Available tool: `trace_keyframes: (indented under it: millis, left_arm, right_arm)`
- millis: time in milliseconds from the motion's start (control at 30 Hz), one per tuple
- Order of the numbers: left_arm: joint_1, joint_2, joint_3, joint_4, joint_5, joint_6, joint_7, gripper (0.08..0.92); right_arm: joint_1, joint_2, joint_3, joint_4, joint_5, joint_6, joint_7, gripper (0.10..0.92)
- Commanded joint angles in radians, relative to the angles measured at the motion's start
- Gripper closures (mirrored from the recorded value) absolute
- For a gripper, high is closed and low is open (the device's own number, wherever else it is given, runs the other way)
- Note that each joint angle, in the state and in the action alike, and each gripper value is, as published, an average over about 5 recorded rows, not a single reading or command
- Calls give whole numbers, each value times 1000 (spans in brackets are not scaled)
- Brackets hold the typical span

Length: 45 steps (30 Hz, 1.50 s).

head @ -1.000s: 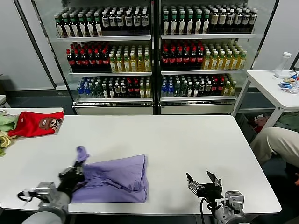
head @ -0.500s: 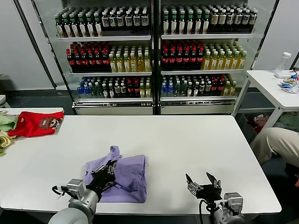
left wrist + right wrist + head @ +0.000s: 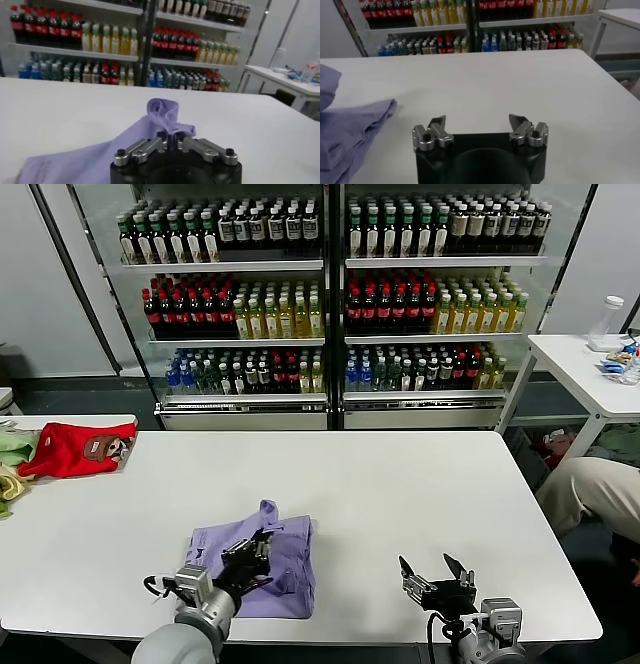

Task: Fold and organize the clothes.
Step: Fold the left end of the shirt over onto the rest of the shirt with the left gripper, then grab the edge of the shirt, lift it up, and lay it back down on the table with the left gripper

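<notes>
Lavender T-shirt [image 3: 262, 559] lies in the lower centre-left of the head view, on the white surface [image 3: 400, 484], partly folded into a rough rectangle. One bunched flap of cloth stands up at its top edge.

Left end effector [image 3: 258, 546] sits over the shirt, lower left of the frame, clenched on that raised flap. In the left wrist view its fingers [image 3: 161, 142] are pressed together, with the purple fabric [image 3: 165, 115] pinched and rising between them.

Right end effector [image 3: 437, 576] hovers at the lower right of the head view, near the surface's front edge, well apart from the shirt. Its fingers are spread and it is released, with nothing in it. The right wrist view shows the same: two fingertips [image 3: 437, 125] wide apart, bare surface beyond, and the shirt's edge at the frame's left.

Red shirt [image 3: 75, 449] lies at the far left of the surface, beside a green garment [image 3: 12, 446]. Drink coolers [image 3: 330, 304] full of bottles fill the upper frame. A side table [image 3: 590, 369] stands upper right.
</notes>
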State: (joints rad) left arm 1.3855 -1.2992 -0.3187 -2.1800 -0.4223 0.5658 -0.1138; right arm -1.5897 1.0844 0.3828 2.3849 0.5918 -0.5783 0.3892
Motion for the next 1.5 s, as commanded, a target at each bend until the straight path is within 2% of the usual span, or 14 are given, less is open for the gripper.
trace_keyframes:
  millis: [33,133,267,467,600,700,1267,1367,1500]
  left_arm:
    - [-23,-63,64,6,1,-218,71,716]
    - [-14,-69,19,-57,-33,-274,88,629]
    - [55,-12,-117,-102,3,-275,79,517]
    - [184,58,-360,106,222,-219,26,344]
    - [226,50,-401,168,156,-183,4,230]
    - [225,33,-408,173,80,-159,5,187]
    - [181,3,-377,192,-144,-109,88,180]
    - [181,3,-374,189,-156,-110,90,222]
    - [181,-1,-359,192,-159,-114,92,328]
  right_arm:
    - [2,0,-3,-3,-1,0,-1,203]
    - [6,-3,-12,-5,0,0,-1,203]
    - [18,-11,-18,-7,4,0,-3,203]
    - [38,-22,-27,-12,15,1,-5,203]
    - [42,-28,-24,-22,21,1,-6,203]
    - [44,-33,-23,-27,24,1,-6,203]
    - [50,-43,-22,-28,35,1,-7,203]
    - [49,-44,-18,-26,35,1,-6,203]
    - [49,-40,-19,-27,34,1,-6,203]
